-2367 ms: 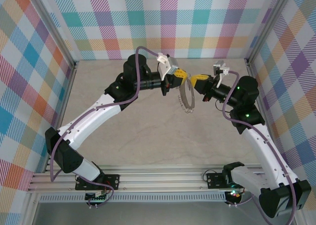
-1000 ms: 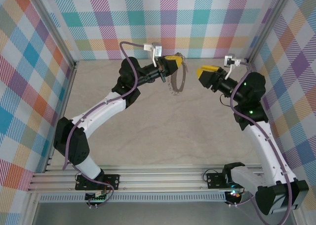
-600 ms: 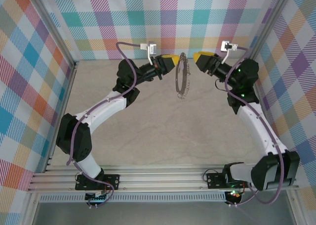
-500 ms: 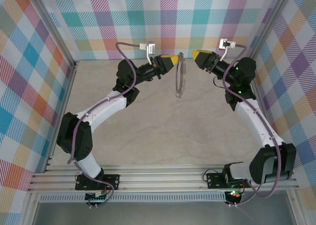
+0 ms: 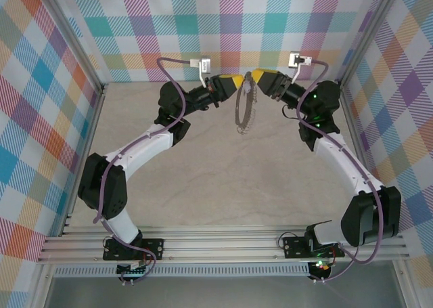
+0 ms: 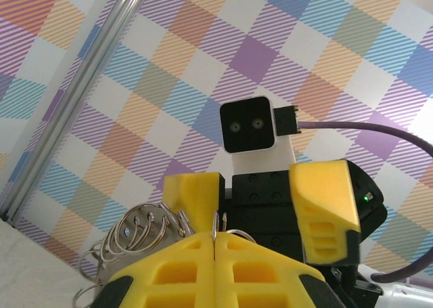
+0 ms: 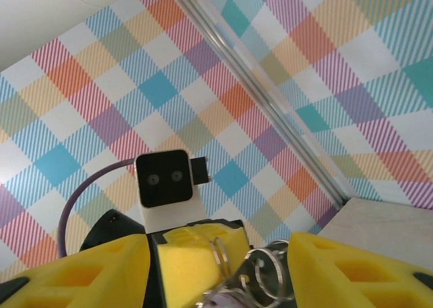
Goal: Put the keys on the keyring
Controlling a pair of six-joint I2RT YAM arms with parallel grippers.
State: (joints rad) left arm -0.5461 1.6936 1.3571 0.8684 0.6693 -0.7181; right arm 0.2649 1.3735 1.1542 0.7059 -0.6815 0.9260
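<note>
The keyring (image 5: 241, 115), a thin grey hoop fringed with tiny silvery rings, hangs edge-on above the table at the back. My left gripper (image 5: 237, 84) is shut on its top rim; in the left wrist view the rim (image 6: 218, 221) stands pinched between the yellow pads (image 6: 169, 271). My right gripper (image 5: 260, 76) faces it from the right, open, its fingers (image 7: 74, 274) astride the hoop's rim (image 7: 218, 248). A pale lilac piece (image 7: 222, 301), apparently the key's head, shows at the bottom edge between those fingers; I cannot tell what holds it.
The beige table (image 5: 223, 179) lies below both raised arms. Checked walls (image 5: 270, 24) and metal frame posts (image 5: 88, 71) close in the back and sides. A rail (image 5: 216, 244) with the arm bases runs along the near edge.
The right gripper has swung left and up until its fingers straddle the ring's top. The left gripper has turned the ring to hang edge-on and stays shut on it.
</note>
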